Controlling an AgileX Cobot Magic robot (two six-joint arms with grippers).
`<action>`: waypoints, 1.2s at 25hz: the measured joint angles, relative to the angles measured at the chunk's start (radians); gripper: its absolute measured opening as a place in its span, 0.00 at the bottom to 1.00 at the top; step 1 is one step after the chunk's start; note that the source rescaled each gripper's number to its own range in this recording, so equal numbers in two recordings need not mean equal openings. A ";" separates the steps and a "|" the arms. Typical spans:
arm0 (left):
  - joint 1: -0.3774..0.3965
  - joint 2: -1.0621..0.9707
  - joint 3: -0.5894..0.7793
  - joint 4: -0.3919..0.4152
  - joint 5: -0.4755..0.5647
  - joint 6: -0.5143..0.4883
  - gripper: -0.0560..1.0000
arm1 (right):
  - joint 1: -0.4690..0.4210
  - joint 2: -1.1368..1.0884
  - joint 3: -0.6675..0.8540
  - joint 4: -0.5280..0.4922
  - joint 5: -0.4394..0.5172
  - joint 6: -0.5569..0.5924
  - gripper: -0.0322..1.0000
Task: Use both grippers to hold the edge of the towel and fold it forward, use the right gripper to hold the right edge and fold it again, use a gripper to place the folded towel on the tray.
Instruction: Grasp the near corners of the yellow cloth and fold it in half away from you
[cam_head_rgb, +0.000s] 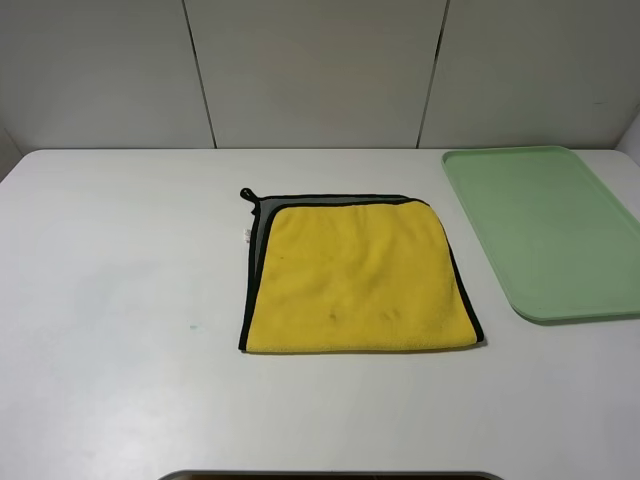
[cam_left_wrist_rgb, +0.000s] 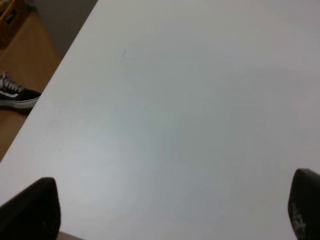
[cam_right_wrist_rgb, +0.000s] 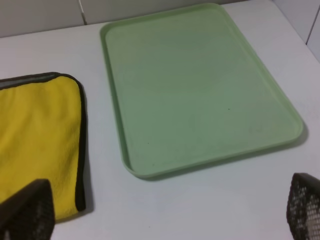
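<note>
White table (cam_head_rgb: 120, 300), matte, mostly bare, with a tiny teal speck (cam_head_rgb: 193, 326) on its left half. Pale grey wall panels (cam_head_rgb: 320, 70) behind the table, split by thin dark seams. Black-and-white sneaker (cam_left_wrist_rgb: 15, 95) with white laces sits on the brown wooden floor (cam_left_wrist_rgb: 35, 60) beside the table edge. Dark strip (cam_head_rgb: 330, 476) at near edge, unidentifiable.

A plain white counter (cam_head_rgb: 110, 300) backs onto a pale panelled wall (cam_head_rgb: 320, 70) with dark seams. Out past the left jaws, off the counter's edge, a black-and-white sneaker (cam_left_wrist_rgb: 15, 95) rests on brown floor (cam_left_wrist_rgb: 30, 60).
</note>
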 joint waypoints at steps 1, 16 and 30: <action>0.000 0.000 0.000 0.000 -0.011 0.000 0.91 | 0.000 0.000 0.000 0.000 0.000 0.000 1.00; -0.040 0.344 -0.220 -0.101 0.006 0.236 0.86 | 0.000 0.285 -0.208 0.003 0.007 -0.040 1.00; -0.577 0.790 -0.278 -0.098 -0.049 0.514 0.83 | 0.232 0.905 -0.463 0.022 -0.056 -0.329 1.00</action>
